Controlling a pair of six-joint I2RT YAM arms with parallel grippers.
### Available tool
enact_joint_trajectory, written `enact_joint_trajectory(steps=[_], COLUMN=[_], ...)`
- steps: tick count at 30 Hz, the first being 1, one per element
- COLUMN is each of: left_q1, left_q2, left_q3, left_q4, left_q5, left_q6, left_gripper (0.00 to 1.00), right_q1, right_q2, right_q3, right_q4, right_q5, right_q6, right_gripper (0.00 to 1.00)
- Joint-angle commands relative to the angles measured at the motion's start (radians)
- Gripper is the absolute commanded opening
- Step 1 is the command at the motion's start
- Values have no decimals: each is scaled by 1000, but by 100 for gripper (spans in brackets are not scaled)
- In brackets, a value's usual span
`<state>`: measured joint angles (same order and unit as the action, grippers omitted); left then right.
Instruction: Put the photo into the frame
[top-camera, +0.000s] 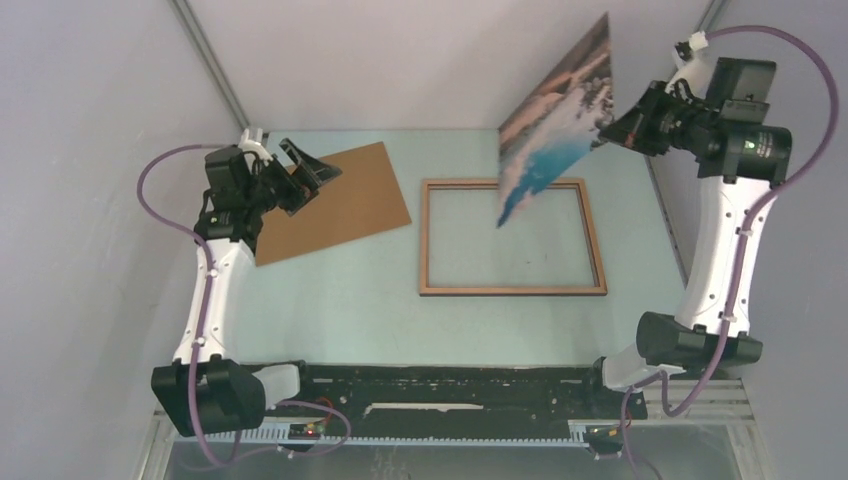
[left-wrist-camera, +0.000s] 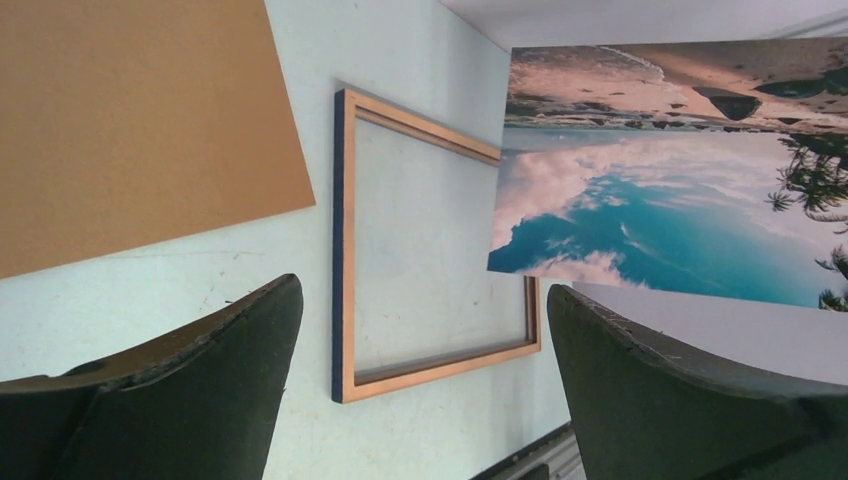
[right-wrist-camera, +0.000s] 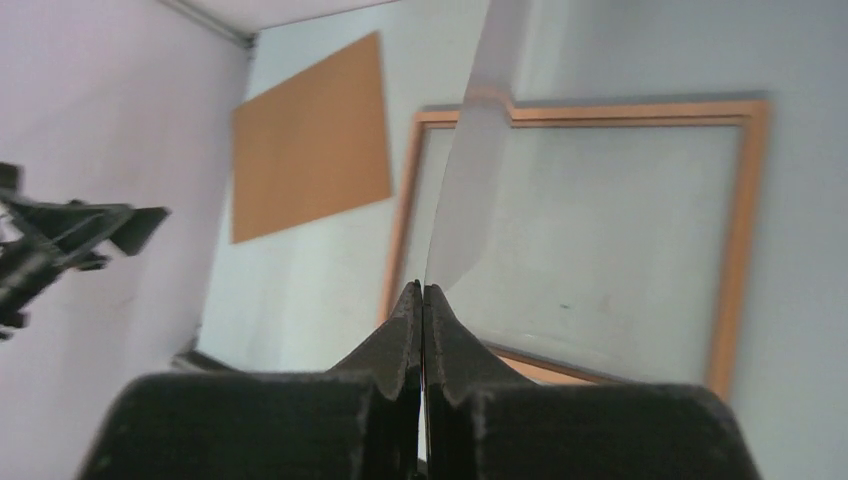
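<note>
The photo (top-camera: 555, 120) of a sandy beach and turquoise sky hangs in the air above the frame's far right part, held by its edge in my right gripper (top-camera: 612, 128), which is shut on it. In the right wrist view the photo (right-wrist-camera: 475, 180) shows edge-on and plain white, rising from the pinched fingertips (right-wrist-camera: 410, 305). The frame (top-camera: 512, 290) lies flat on the table, wood face up, with a clear pane. It also shows in the left wrist view (left-wrist-camera: 343, 250) with the photo (left-wrist-camera: 670, 190) over its far end. My left gripper (top-camera: 312, 172) is open and empty above the backing board.
A plain brown backing board (top-camera: 335, 200) lies flat at the left of the frame, also in the left wrist view (left-wrist-camera: 140, 120) and the right wrist view (right-wrist-camera: 310, 140). Grey walls close in both sides and the back. The black arm rail (top-camera: 440, 390) runs along the near edge.
</note>
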<state>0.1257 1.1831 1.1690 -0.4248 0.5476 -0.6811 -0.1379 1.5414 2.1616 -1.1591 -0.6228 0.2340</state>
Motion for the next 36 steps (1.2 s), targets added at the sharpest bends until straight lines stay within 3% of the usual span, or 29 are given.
enact_joint_trajectory(steps=[1,7,15,29,36], left_q1=[-27,-38,-44,-44,-38], left_q2=[-42,-76,-64,-30,7], left_q3=[-42,-81,-119,-143,-263], left_q4=[33,39,41,56,233], left_q5=[68,72,106,124,134], left_q6=[-5,0,19,5,-154], left_gripper=[100,100,100,100,100], right_q1=[-53,58,481,772,904], right_q2=[-64,-55,22,334,416], right_q3=[40,86,6,21,4], right_q4=[-119,-125,-87,-139,-174], right_q5=[116,418,961,996,989], right_q6=[-206,-326,-548,-628,-568], right_gripper=[0,0,0,0,0])
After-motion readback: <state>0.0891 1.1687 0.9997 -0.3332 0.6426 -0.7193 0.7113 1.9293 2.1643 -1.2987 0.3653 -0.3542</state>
